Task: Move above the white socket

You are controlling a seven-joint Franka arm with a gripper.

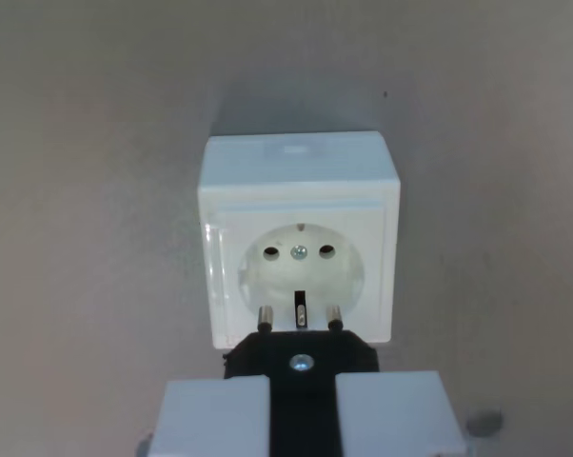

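The white socket (pixel 299 249) is a square box with a round recess, two pin holes and a centre screw. It stands on the grey surface in the middle of the wrist view. A black plug (pixel 301 360) with two metal pins and a screw sits at the socket's lower edge, its pins pointing into the recess. My gripper (pixel 302 386) is shut on the black plug. One white finger (pixel 215 417) is on the wrist view's left and the other is on the right.
A plain grey surface (pixel 87 238) surrounds the socket on all sides. A small dark mark (pixel 484 422) lies near the lower right corner, and a tiny speck (pixel 385 94) sits above the socket.
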